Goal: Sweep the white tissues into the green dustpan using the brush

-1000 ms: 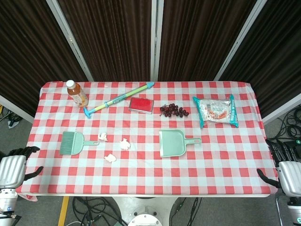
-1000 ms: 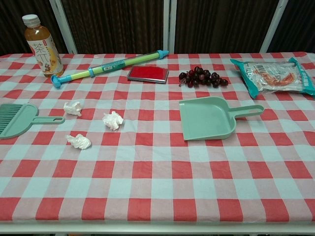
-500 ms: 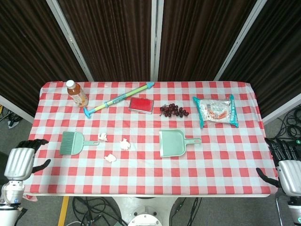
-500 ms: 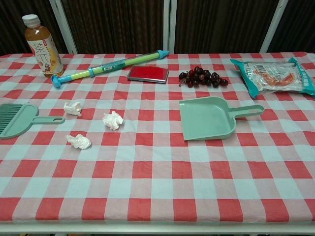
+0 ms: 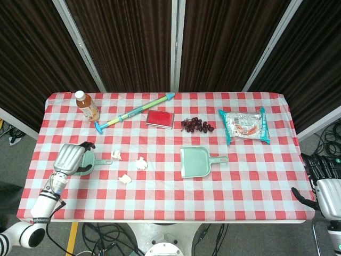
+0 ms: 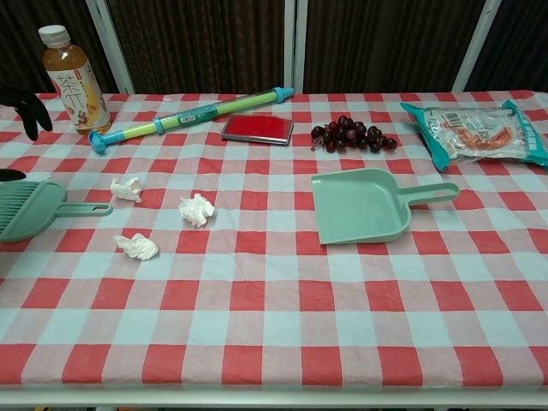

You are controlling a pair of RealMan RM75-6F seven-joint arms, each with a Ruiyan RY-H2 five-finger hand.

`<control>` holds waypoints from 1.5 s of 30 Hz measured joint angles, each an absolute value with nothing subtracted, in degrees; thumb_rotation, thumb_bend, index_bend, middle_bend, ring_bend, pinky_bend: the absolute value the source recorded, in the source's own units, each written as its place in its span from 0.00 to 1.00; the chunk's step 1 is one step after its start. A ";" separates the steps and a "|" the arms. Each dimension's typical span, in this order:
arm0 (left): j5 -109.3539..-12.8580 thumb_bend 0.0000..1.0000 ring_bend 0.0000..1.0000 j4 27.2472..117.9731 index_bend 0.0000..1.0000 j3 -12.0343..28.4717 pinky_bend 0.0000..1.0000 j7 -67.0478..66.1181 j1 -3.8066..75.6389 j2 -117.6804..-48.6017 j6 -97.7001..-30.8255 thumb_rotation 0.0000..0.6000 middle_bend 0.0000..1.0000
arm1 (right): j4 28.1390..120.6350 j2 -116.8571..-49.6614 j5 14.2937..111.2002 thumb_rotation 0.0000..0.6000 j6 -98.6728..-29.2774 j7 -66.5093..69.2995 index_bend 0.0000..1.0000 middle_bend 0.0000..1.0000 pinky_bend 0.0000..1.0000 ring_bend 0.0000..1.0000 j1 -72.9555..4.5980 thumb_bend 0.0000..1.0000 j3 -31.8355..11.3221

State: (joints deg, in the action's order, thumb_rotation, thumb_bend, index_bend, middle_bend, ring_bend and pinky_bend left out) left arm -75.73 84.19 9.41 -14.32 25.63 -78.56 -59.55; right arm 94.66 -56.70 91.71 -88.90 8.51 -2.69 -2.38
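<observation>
A red-checked tablecloth (image 5: 256, 176) covers the table before dark curtains (image 5: 122, 42).

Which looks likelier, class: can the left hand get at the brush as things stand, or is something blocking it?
Probably yes: the left hand is right over the brush, and nothing lies between them.

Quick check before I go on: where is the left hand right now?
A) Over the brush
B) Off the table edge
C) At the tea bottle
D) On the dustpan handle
A: in the head view the left hand sits over the green brush, well left of the dustpan.
</observation>
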 measured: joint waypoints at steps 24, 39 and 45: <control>-57.73 0.26 0.69 76.13 0.39 6.75 0.89 -40.75 32.73 -90.04 -54.07 1.00 0.42 | 94.30 -57.12 90.90 1.00 -87.53 8.65 0.02 0.13 0.00 0.00 -3.07 0.16 -2.17; -47.14 0.28 0.69 76.03 0.40 6.11 0.90 -47.03 36.92 -91.53 -53.68 1.00 0.44 | 93.55 -57.31 90.28 1.00 -87.22 9.23 0.02 0.13 0.00 0.00 -2.90 0.16 -2.08; -47.19 0.31 0.69 74.88 0.45 5.54 0.89 -46.97 37.65 -91.95 -54.22 1.00 0.46 | 93.35 -57.38 89.87 1.00 -86.93 9.42 0.02 0.13 0.00 0.00 -2.93 0.16 -2.13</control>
State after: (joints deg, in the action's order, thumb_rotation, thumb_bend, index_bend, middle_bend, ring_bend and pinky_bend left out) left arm -47.19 74.88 5.54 -46.97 37.65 -91.95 -54.22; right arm 93.35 -57.38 89.87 -86.93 9.42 -2.93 -2.13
